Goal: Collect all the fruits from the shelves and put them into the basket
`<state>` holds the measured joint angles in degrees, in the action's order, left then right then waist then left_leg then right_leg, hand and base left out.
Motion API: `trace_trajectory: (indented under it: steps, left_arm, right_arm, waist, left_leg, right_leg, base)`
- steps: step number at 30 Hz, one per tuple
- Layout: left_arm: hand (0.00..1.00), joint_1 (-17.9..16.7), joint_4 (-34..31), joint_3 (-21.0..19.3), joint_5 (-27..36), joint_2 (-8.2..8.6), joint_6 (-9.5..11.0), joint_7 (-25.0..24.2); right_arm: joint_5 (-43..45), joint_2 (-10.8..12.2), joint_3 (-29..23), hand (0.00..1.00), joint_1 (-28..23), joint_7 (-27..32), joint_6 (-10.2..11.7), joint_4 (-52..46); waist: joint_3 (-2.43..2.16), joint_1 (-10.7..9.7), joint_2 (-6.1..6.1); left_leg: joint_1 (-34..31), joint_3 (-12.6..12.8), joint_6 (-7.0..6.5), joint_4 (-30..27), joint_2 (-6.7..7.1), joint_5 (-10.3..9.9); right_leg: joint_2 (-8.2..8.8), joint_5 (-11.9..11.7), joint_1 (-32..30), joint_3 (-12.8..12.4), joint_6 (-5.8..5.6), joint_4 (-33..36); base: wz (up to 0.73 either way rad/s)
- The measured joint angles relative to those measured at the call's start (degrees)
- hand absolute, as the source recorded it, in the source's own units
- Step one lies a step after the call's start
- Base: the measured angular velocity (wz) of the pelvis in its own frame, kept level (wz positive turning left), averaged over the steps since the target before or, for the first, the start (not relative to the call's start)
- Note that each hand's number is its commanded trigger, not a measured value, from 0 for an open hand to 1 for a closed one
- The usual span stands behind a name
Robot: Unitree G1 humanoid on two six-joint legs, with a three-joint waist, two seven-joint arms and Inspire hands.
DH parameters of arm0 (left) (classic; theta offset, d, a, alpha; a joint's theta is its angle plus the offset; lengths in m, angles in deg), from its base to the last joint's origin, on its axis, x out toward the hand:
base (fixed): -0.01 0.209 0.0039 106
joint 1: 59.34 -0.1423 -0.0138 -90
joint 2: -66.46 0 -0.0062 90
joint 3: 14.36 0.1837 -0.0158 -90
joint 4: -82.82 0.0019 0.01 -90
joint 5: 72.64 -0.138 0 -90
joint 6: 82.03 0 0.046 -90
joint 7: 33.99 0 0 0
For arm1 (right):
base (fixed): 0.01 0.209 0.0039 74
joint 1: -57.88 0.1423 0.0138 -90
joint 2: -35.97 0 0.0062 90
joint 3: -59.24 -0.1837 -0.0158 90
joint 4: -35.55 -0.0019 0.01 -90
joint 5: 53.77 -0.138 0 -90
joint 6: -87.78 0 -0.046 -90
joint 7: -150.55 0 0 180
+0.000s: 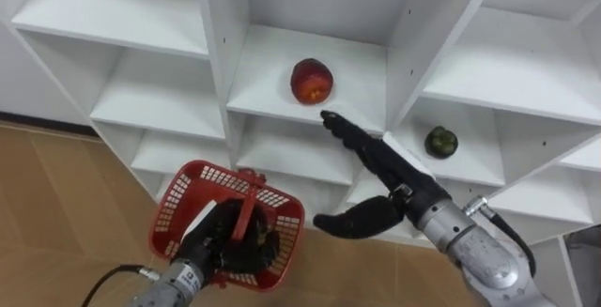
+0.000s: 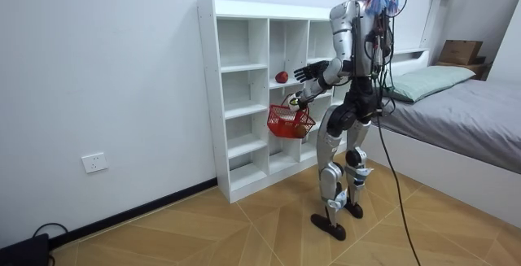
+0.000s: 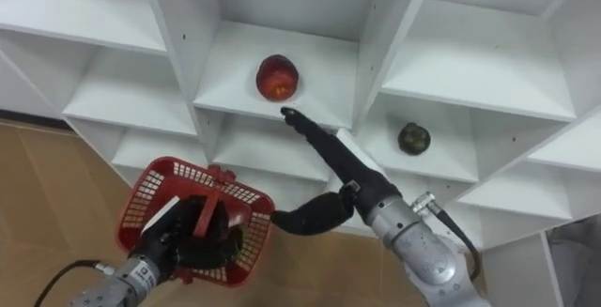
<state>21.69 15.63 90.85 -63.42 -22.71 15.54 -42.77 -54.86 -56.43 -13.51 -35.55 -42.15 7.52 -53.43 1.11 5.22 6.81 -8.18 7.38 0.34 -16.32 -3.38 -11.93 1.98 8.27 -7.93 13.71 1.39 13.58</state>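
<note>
A red apple-like fruit [image 1: 311, 81] [image 3: 278, 77] [image 2: 281, 76] lies on a shelf in the middle column of the white closet [image 1: 406, 35]. My right hand [image 1: 380, 166] [image 3: 340, 171] is open, fingers stretched toward it, fingertips just below and right of the fruit, at the shelf's front edge, apart from it. A dark green fruit [image 1: 440, 142] [image 3: 414, 139] sits on a lower shelf in the column to the right. My left hand [image 1: 218, 241] [image 3: 183, 237] is shut on the handle of a red basket [image 1: 178, 197] [image 3: 146, 194] [image 2: 285, 120], held low in front of the closet.
The closet [image 2: 244, 87] has several open white compartments around the fruits. Wood floor [image 1: 56, 213] lies below. I stand facing the closet, with a bed [image 2: 464, 111] behind me on the room view's right.
</note>
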Motion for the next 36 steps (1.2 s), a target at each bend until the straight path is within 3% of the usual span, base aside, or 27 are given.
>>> trace_trajectory:
  steps: [2, 8, 19, 29, 32, 36]
  left_arm:
    - [1.00, 0.0, 1.1, -1.1, -0.3, 0.09, 0.0, 1.0]
    - [1.00, 0.0, 2.7, -2.5, -1.1, 0.25, 0.0, 2.7]
    - [1.00, 0.4, 3.7, -3.9, -2.7, 0.69, 0.0, 3.6]
    - [1.00, 0.2, 3.7, -6.2, -3.8, 0.82, 0.0, 3.4]
    - [1.00, 0.1, 3.7, -6.2, -4.4, 0.96, 0.0, 3.1]
    - [1.00, 0.0, 3.7, -6.1, -4.4, 0.95, 0.0, 3.1]
  right_arm:
    - [-1.3, 0.0, -0.1, 0.00, 0.6, 0.0, 0.0, -0.4]
    - [-1.9, -0.1, -0.1, 0.00, 1.8, 0.3, 0.2, -1.4]
    - [-1.9, -0.2, -1.9, 0.00, 5.8, 7.2, 0.3, -2.3]
    - [-1.4, -0.2, -3.4, 0.00, 6.8, 12.4, 0.6, -1.7]
    - [-1.1, -0.3, -3.4, 0.00, 7.2, 13.5, 0.8, -0.5]
    - [-1.4, -0.3, -3.4, 0.00, 10.9, 14.7, 0.9, 4.3]
  waist:
    - [-0.05, 0.0, 0.74]
    - [-0.13, 0.0, 1.24]
    - [-0.20, -0.1, 2.65]
    - [0.16, 0.2, 2.14]
    - [0.15, 1.1, 2.13]
    - [0.14, 1.3, 2.15]
  left_leg:
    - [0.4, -0.1, 0.08, 0.2, -0.11, 0.0]
    - [1.3, -0.1, 0.19, 0.8, -0.11, -0.1]
    - [1.4, -1.3, 0.34, 1.2, -0.08, -0.2]
    - [0.4, -2.9, 0.34, 0.6, 0.10, -0.2]
    - [-0.1, -3.5, 0.36, 0.4, 0.11, -0.2]
    - [-1.2, -5.2, 0.40, -0.5, 0.24, -0.2]
  right_leg:
    - [-0.10, 0.0, 0.5, 0.4, 0.00, -0.3]
    - [-0.24, -0.1, 1.4, 0.4, -0.06, -0.9]
    - [-0.41, -0.1, 1.9, 0.6, -0.05, -0.9]
    - [-0.07, -0.1, 2.0, 3.0, -0.04, -0.9]
    - [-0.03, -0.1, 2.0, 3.7, -0.04, -0.9]
    - [0.10, -0.1, 2.1, 5.3, -0.05, -0.9]
  base:
    - [0.05]
    - [0.01]
    - [0.03]
    - [0.08]
    - [0.10]
    - [0.23]
